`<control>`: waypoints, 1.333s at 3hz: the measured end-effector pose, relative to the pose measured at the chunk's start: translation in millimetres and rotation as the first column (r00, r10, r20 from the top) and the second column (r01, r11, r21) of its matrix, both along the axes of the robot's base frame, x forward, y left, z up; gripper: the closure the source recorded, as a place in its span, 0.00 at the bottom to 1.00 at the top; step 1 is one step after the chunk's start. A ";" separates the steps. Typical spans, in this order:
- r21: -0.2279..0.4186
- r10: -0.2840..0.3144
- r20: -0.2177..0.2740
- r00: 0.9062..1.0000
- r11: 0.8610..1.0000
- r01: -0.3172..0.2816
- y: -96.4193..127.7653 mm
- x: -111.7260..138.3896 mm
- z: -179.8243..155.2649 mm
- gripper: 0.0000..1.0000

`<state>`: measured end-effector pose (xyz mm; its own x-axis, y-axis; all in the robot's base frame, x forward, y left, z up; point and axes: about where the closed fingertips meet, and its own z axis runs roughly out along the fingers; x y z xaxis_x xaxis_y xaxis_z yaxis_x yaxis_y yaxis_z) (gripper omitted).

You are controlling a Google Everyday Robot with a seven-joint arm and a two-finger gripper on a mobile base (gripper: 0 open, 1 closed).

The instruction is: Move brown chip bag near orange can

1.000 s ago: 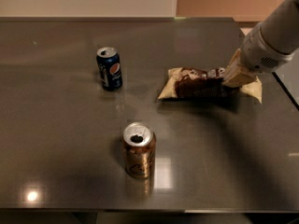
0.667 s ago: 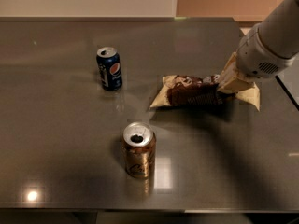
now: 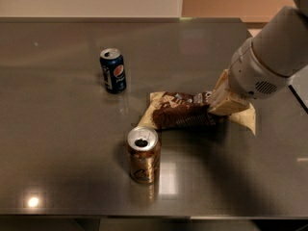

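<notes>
The brown chip bag [image 3: 180,110] hangs in my gripper above the table, dark brown in the middle with cream ends. Its left end almost touches the top of the orange can [image 3: 143,155], which stands upright in front of it with a silver top. My gripper [image 3: 222,101] comes in from the upper right on a white arm and is shut on the bag's right part. The fingers are in view below the gripper body.
A dark blue Pepsi can [image 3: 113,70] stands upright at the back left. The dark grey table [image 3: 57,129] ends at its front edge near the bottom and at its right edge by the arm. A wall runs behind.
My gripper has moved left and toward the front with the chip bag. The bag's left end has come from well apart to right beside the orange can.
</notes>
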<state>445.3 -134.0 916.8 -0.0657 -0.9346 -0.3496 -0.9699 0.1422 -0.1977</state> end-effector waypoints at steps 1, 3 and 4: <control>0.012 0.025 -0.025 0.999 1.000 -0.024 12.3 -15.7 -0.7 1.00; 0.027 0.033 -0.083 0.996 0.999 -0.031 17.8 -27.7 -6.6 0.58; 0.044 0.041 -0.110 0.993 0.998 -0.036 18.1 -29.8 -4.1 0.35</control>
